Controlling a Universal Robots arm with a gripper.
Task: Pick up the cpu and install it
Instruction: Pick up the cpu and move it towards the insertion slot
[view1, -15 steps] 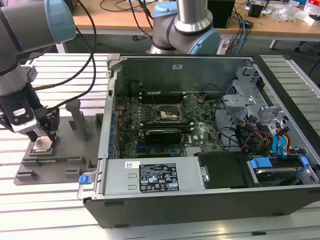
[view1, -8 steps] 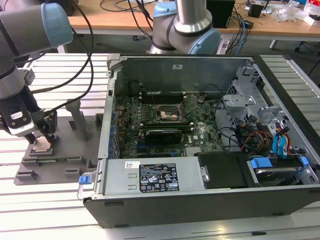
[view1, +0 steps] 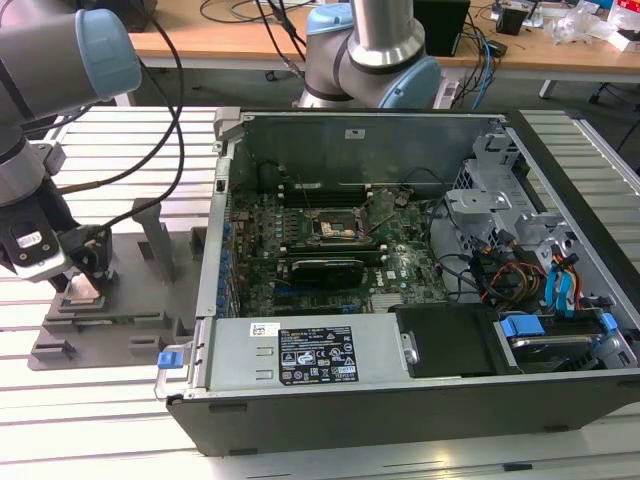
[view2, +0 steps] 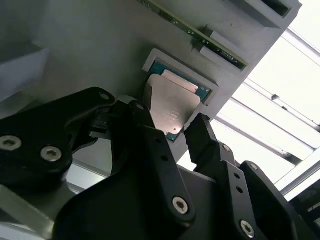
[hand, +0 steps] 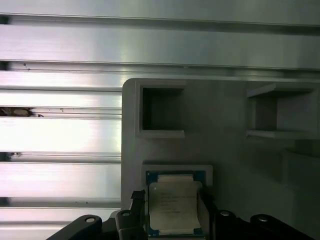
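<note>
my gripper (view1: 84, 272) hangs low over the grey plastic tray with upright posts (view1: 125, 300), at the exterior view's left, on the ribbed aluminium table (view1: 100, 410). the cpu (view1: 82, 289), a small flat square chip with a silver-grey metal top and a thin darker rim, lies flat in a shallow square pocket of that tray, right beneath me.

in both wrist views my black fingers (hand: 137, 215) stand spread, one on each side of the cpu (hand: 174, 206), close against its opposite edges. i cannot tell whether they press on it or stop just short. in the second wrist view the chip (view2: 172, 105) shows between my fingertips, seated in its raised grey frame, with a green memory stick behind it.

well apart from me, toward the exterior view's right, the black open computer case (view1: 400, 410) lies on its side. inside it sits the green motherboard (view1: 405, 268), with the black square socket frame (view1: 338, 228) near its middle.
</note>
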